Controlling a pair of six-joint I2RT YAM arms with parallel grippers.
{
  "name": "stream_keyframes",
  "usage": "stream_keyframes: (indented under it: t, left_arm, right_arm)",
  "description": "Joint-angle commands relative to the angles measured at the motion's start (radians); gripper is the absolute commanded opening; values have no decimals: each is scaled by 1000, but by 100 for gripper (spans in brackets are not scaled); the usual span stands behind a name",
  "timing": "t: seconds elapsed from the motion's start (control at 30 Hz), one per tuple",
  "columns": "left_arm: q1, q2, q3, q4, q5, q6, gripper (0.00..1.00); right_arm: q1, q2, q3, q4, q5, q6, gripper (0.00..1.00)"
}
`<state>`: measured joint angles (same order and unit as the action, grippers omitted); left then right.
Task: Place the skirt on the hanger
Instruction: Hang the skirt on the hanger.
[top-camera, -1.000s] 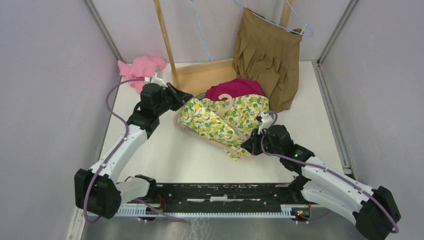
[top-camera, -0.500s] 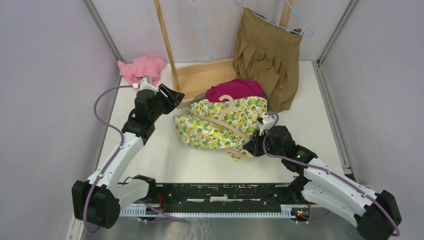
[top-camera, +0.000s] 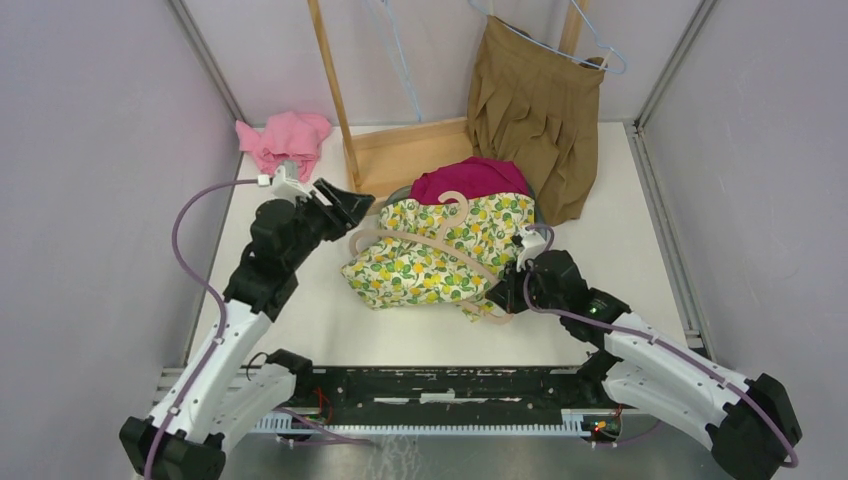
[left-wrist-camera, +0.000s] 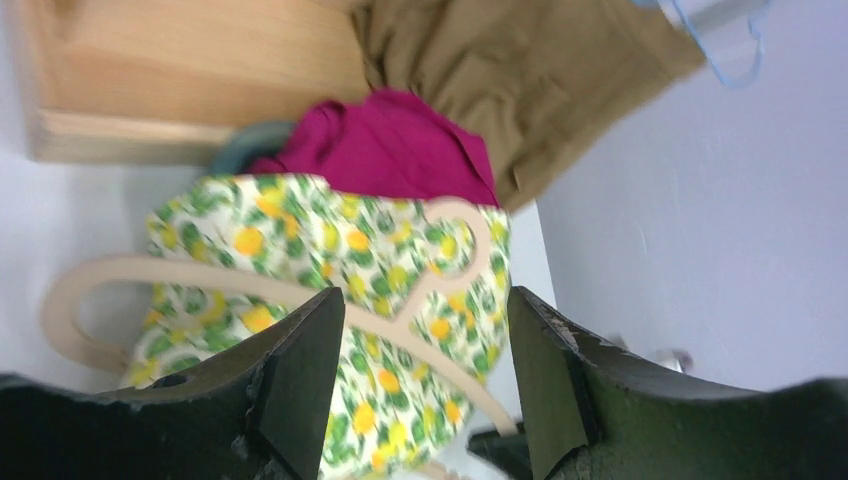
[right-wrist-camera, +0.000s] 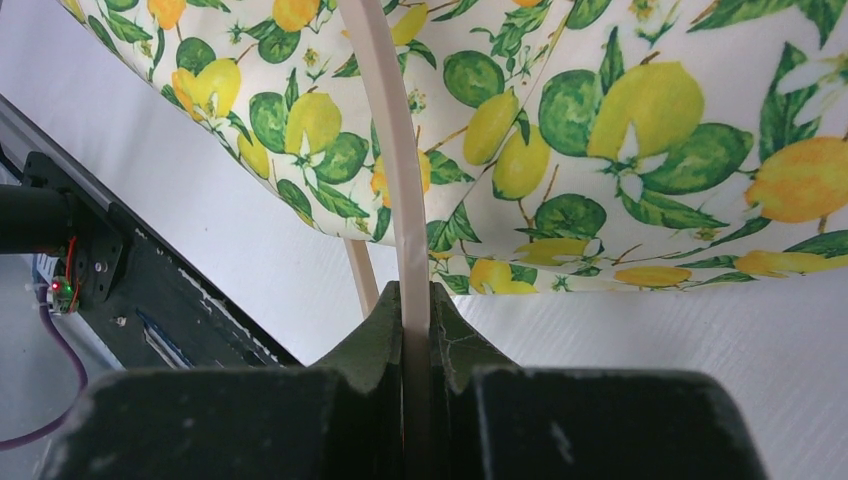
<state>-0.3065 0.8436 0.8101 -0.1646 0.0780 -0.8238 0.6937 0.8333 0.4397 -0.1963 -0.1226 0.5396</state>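
Lemon-print skirt (top-camera: 420, 275) lies bunched on the white surface (top-camera: 330, 320) at mid-frame, a pale hanger (right-wrist-camera: 392, 140) laid across it with its hook toward the top of the frame; whether any of the hanger runs inside the waistband cannot be told from above. The right hand (top-camera: 502, 296), at the skirt's lower right, is clamped tight on the hanger's thin end bar. The left hand (top-camera: 358, 203), at the skirt's upper left, stands well open and holds nothing. The likely trouble: a lift from that single end pinch could swing the hanger and let the loose cloth slide off. The left hand, reaching in, could also snag the magenta garment (top-camera: 470, 178) that touches the skirt's upper edge. Counted: two hands, one lemon-print skirt, one pale hanger, one magenta garment, one pink garment (top-camera: 285, 135) at upper left, one brown skirt (top-camera: 535, 105) at upper right, two blue wire hangers (top-camera: 620, 62), one wooden rack (top-camera: 410, 150)
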Motion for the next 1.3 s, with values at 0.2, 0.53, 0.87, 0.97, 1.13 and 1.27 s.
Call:
stream_keyframes:
  t: [0.2,0.53,0.87,0.97,1.13,1.27]
  left_arm:
    - [-461,61,-38,-92,-92,-53,70]
    - [-654,119,-133,-3,-127,-222,99]
    - [-794,320,-124,61,-211,-397,99]
    - [-799,338,-143,94,-247,-456,99]
    - [-798,369,-162,124,-317,-526,99]
    - [-795,386,-164,128,-367,-544,99]
  right_arm:
    - [-3,26,34,-86,48,-24,1]
    - [-3,19,40,-100,53,-29,1]
    - [-3,0,36,-108,58,-29,1]
    - [-3,-6,35,-111,58,-28,1]
    - [-3,-7,26,-99,54,-23,1]
    - [-3,-12,23,-100,52,-20,1]
